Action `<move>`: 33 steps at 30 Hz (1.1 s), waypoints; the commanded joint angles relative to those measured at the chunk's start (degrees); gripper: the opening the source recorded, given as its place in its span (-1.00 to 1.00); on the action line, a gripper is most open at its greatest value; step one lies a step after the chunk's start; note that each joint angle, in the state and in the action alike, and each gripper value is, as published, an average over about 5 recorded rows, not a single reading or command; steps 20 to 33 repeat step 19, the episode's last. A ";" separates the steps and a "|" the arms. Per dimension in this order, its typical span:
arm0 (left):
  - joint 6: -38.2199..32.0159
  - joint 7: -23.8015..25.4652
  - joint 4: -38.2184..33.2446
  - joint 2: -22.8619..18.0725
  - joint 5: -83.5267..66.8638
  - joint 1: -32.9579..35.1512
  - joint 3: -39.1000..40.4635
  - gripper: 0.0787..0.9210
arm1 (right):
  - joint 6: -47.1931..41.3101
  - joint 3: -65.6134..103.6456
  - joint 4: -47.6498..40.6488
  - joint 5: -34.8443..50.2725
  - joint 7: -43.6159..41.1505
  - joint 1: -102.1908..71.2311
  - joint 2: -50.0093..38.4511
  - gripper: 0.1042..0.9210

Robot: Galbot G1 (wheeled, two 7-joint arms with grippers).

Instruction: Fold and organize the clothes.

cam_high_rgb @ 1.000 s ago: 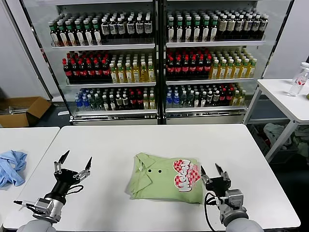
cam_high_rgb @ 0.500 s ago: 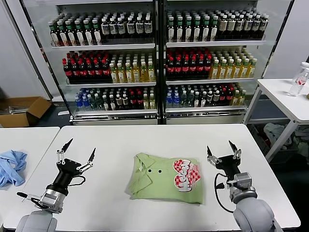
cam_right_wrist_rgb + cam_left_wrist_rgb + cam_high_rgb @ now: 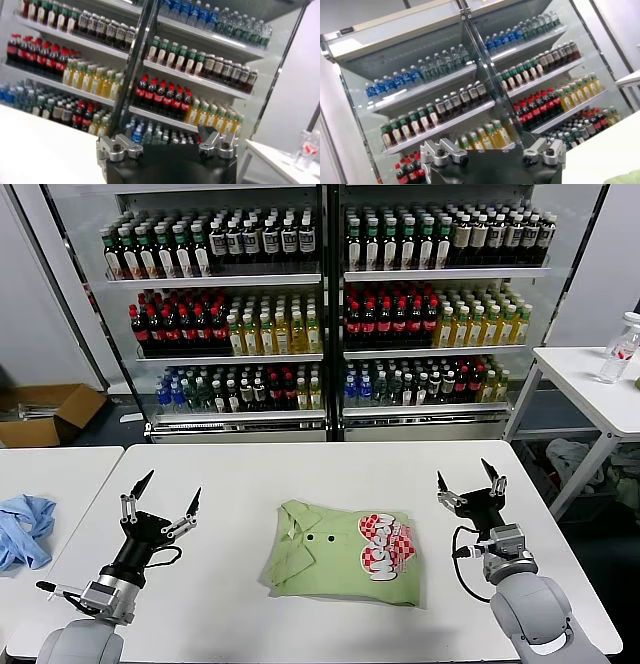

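At the middle of the white table, the light green polo shirt lay folded into a compact rectangle, collar at nine o'clock, checkered print at three. The left gripper hovered off its nine o'clock side and the right gripper off its three o'clock side, both spread wide, holding nothing. Folding looked finished; perhaps only tidying remained.

blue cloth on side table, bottle-filled cooler, cardboard box
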 commanded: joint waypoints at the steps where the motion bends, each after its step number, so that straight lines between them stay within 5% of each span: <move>1: -0.09 1.42 -1.15 0.40 -2.90 1.84 -0.59 0.77 | 4.40 2.63 -5.34 -4.90 -1.73 0.14 0.06 0.76; 13: 0.94 1.21 0.44 2.92 -7.91 1.03 2.38 0.77 | 3.75 2.92 -3.68 -8.42 -2.57 -0.47 5.01 0.76; 33: 2.74 -1.48 -0.05 1.13 -8.21 0.13 2.64 0.77 | 2.55 2.16 -2.50 -8.85 -3.04 -0.58 3.38 0.76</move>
